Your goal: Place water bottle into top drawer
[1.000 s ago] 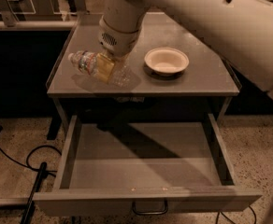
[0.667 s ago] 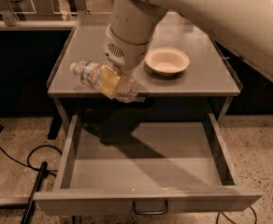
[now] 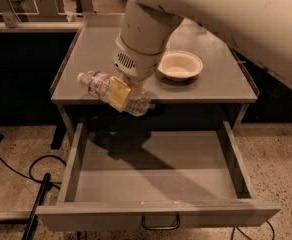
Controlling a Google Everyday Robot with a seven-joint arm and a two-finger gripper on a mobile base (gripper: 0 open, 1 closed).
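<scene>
Here's the tool (image 3: 121, 96), hanging off a thick white arm (image 3: 221, 14) that sweeps in from the upper right. It is pinching the water bottle (image 3: 97, 84) around its middle. One tan finger pad (image 3: 118, 92) sits flat across the near face of the bottle, so the tool is pressed onto it, not spread.

The water bottle is off the worktop (image 3: 81, 54) and held in the air. It lines up with the worktop's near edge, left of centre, above the far left part of the open top drawer (image 3: 156, 176). It lies almost on its side, tilted a little. The cap (image 3: 81, 77) points left and slightly up, and the base dips down to the right of the tool. The body is clear ribbed plastic that catches the light, most of all at the crinkled base end. The label band (image 3: 100, 85) is pale with darker print, and the cap is small and whitish.

The top drawer is pulled well out toward us. It is wide, shallow and grey, with a flat floor and low side walls, and a dark loop handle (image 3: 160, 223) sits on its front. The arm's shadow falls across the far left of the drawer bottom.

Up on the worktop, to the right of the tool, sits a pale round bowl (image 3: 180, 65), apart from the bottle. Dark cables (image 3: 33, 171) trail over the speckled floor (image 3: 281, 159) at the left.
</scene>
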